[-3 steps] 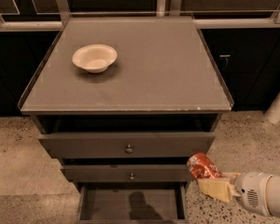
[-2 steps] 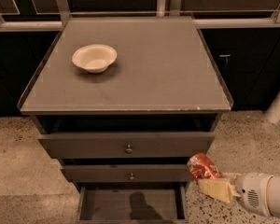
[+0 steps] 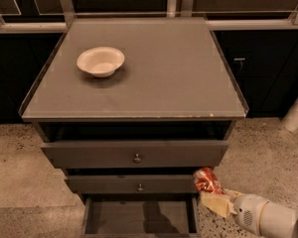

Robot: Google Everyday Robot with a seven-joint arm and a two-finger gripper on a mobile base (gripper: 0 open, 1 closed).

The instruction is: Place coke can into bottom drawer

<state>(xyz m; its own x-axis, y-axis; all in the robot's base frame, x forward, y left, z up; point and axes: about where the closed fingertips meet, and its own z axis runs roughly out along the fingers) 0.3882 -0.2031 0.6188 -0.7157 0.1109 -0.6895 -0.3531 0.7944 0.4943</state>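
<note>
A grey cabinet (image 3: pixel 164 83) stands on a speckled floor, with a white bowl (image 3: pixel 100 61) on its top. The bottom drawer (image 3: pixel 109 218) is pulled out. Just beyond its right wall, the gripper (image 3: pixel 209 195) appears clamped around the coke can (image 3: pixel 206 179), which is tilted and outside the drawer.

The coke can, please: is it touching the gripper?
Touching. The camera view shows the gripper clamped on the lower end of the coke can, right of the bottom drawer.
</note>
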